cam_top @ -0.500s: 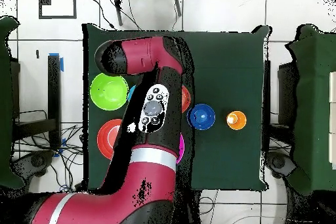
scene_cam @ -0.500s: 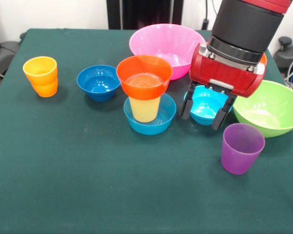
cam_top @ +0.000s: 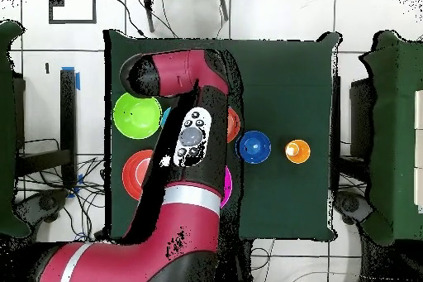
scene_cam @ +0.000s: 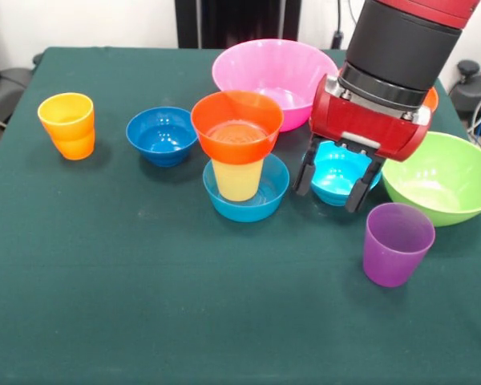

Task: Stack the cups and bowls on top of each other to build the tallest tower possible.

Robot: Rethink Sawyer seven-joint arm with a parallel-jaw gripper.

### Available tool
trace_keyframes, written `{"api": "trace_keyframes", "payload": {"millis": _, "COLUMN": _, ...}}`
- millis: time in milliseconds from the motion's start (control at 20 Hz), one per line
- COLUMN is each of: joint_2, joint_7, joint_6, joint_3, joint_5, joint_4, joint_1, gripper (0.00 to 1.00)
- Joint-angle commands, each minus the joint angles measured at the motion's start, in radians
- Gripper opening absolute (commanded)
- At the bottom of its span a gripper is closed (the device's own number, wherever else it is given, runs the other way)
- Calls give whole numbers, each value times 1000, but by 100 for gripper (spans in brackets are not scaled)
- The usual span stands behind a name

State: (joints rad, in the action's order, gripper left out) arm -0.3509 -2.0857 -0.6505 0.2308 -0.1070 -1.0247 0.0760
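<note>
Change: against half a second ago, we see the end effector [scene_cam: 333,186] sit almost where it was, with its tips at about the level they had before. Nothing else on the green cloth surface has moved.

End effector: the two dark fingers [scene_cam: 303,176] are spread wide, one on each side of the small glossy cyan plastic bowl [scene_cam: 337,170]. We cannot tell if they touch its rim; it seems they hold nothing.

Tower: the mid-blue small plastic bowl [scene_cam: 264,200] is the base, the pale yellow translucent cup [scene_cam: 237,178] stands upright in it, and the small orange-red bowl [scene_cam: 237,124] sits on top of the cup.

Cyan bowl place: just beside the tower, on the side of the large lime green bowl [scene_cam: 445,178].

Other pieces: the purple translucent cup [scene_cam: 396,243] is near the tower, in front of the lime bowl; the large pink bowl [scene_cam: 272,68] is behind the tower; the dark blue small bowl [scene_cam: 161,135] and the orange translucent cup [scene_cam: 67,125] are on its other side, the cup well apart.

Overhead view: the red arm [cam_top: 194,142] covers the tower and the cyan bowl.

Meaning for the task: we judge the cyan bowl is the next piece, and the wide spread of the fingers suggests that the grasp is still not done.
</note>
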Motion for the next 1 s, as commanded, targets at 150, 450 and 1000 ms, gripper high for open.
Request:
{"api": "trace_keyframes", "payload": {"millis": 150, "joint_2": -13, "joint_7": -121, "joint_6": -21, "joint_3": -54, "joint_5": 22, "joint_4": -99, "joint_1": 4, "gripper": 100}}
{"api": "trace_keyframes", "payload": {"millis": 450, "joint_2": -4, "joint_7": -173, "joint_6": -65, "joint_3": -33, "joint_5": 45, "joint_4": -70, "joint_1": 43, "gripper": 100}}
{"api": "trace_keyframes", "payload": {"millis": 1000, "joint_2": -64, "joint_7": -65, "joint_6": 200, "joint_3": -305, "joint_5": 182, "joint_4": -237, "joint_1": -91, "gripper": 100}}
